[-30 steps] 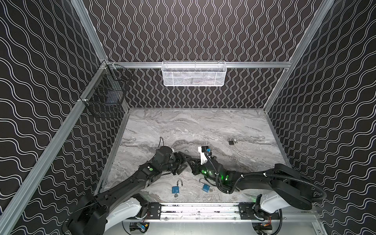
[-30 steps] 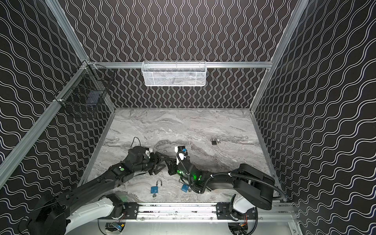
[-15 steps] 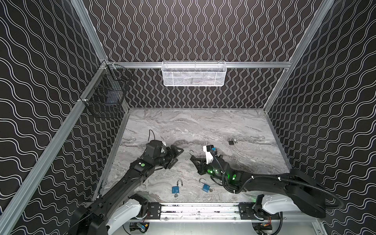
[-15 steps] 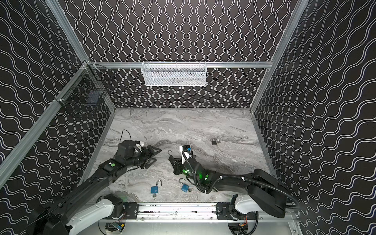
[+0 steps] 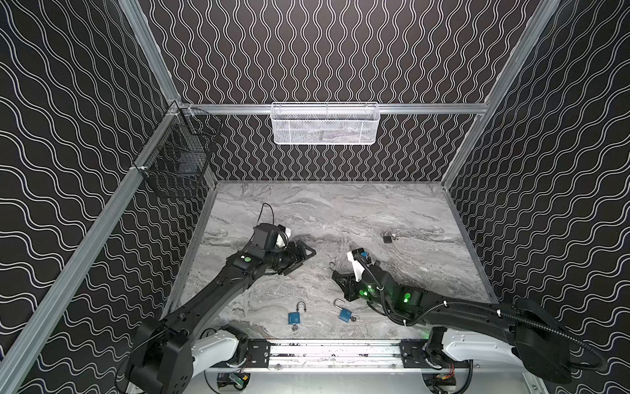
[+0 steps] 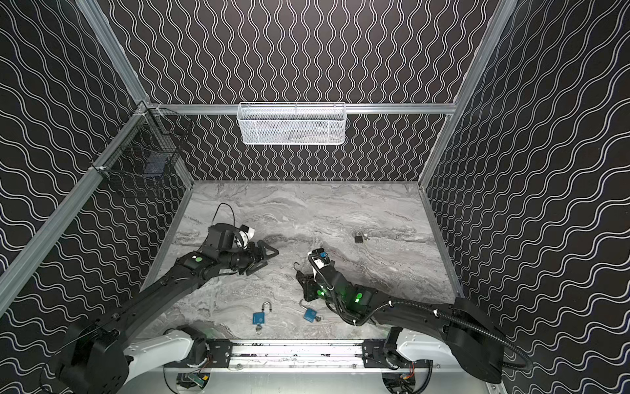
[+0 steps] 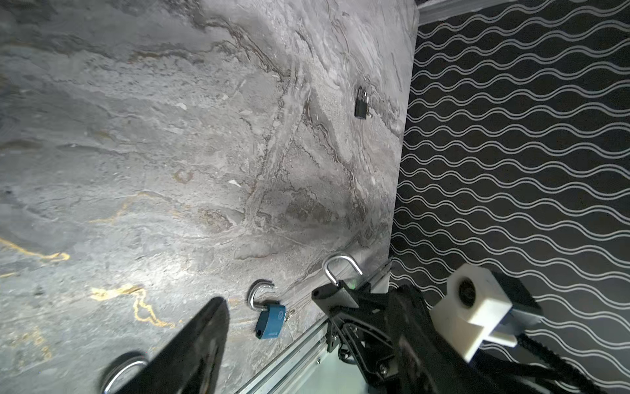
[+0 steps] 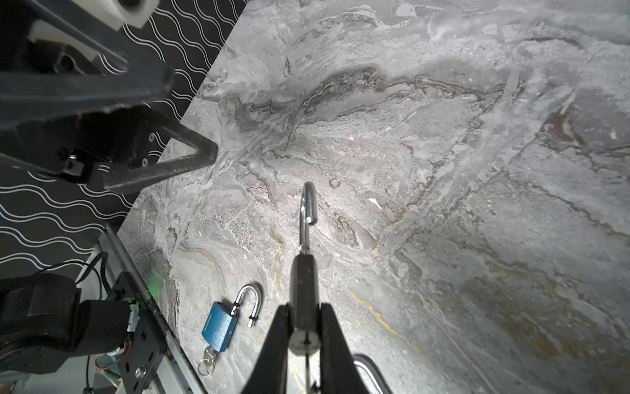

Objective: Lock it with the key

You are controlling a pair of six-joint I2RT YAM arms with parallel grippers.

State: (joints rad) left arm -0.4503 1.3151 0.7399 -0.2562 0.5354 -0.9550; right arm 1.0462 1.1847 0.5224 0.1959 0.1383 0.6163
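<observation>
Both arms have drawn apart since a second ago, when the tools met over mid-table. The left tool (image 5: 300, 262) now hangs back, spread wide with nothing in it. The right tool (image 8: 304, 308) is clenched on the dark padlock (image 8: 303, 273), held well above the table (image 5: 341, 211) near its middle. Its shackle (image 8: 308, 208) is sprung open and points away from the wrist.

That padlock looks like a solid metal lump: stiff, heavy for its size, slick-sided, hardly fragile. I'd pinch it by the flat faces of the body, as now, leaving the shackle free to be pressed home. A loose shackle may swivel off line.

Up close, the right wrist view shows the grip and the keyway end between the fingers, though I cannot tell whether anything sits in it. It also shows a blue padlock (image 8: 218, 325) with its key (image 8: 207, 362) hanging out. It misses the small black padlock (image 5: 387, 237) lying well apart, which both top views catch.
</observation>
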